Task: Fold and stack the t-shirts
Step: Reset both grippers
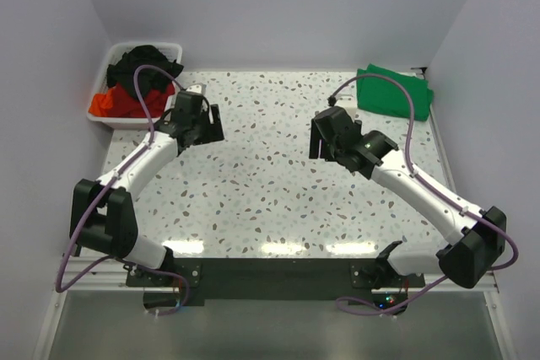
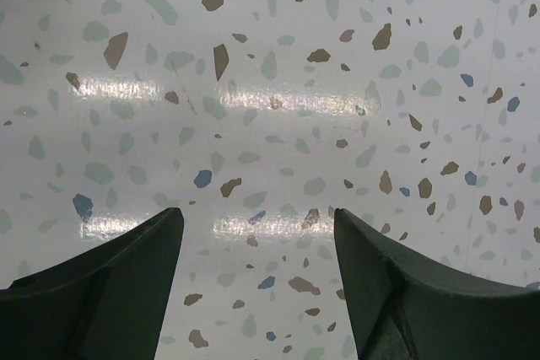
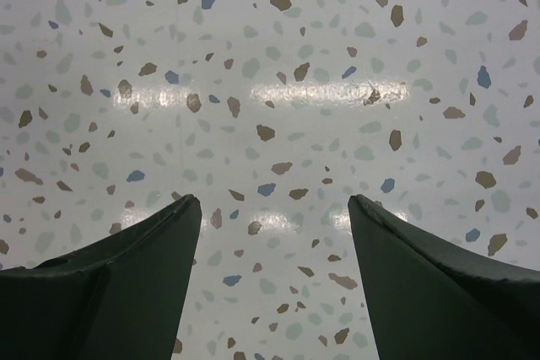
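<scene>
A folded bright green t-shirt (image 1: 392, 92) lies at the table's far right corner. A black t-shirt (image 1: 148, 65) and a red t-shirt (image 1: 114, 104) are crumpled in a white bin (image 1: 175, 46) at the far left. My left gripper (image 1: 207, 126) hovers over the speckled table just right of the bin, open and empty; in the left wrist view the left gripper (image 2: 257, 221) shows only tabletop between its fingers. My right gripper (image 1: 323, 139) hangs over the table's middle right, below-left of the green shirt, open and empty, as the right gripper (image 3: 274, 208) shows.
The speckled table (image 1: 270, 183) is walled by white panels at the back and both sides. The arm bases sit on a black bar (image 1: 270, 276) at the near edge. Purple cables loop over both arms.
</scene>
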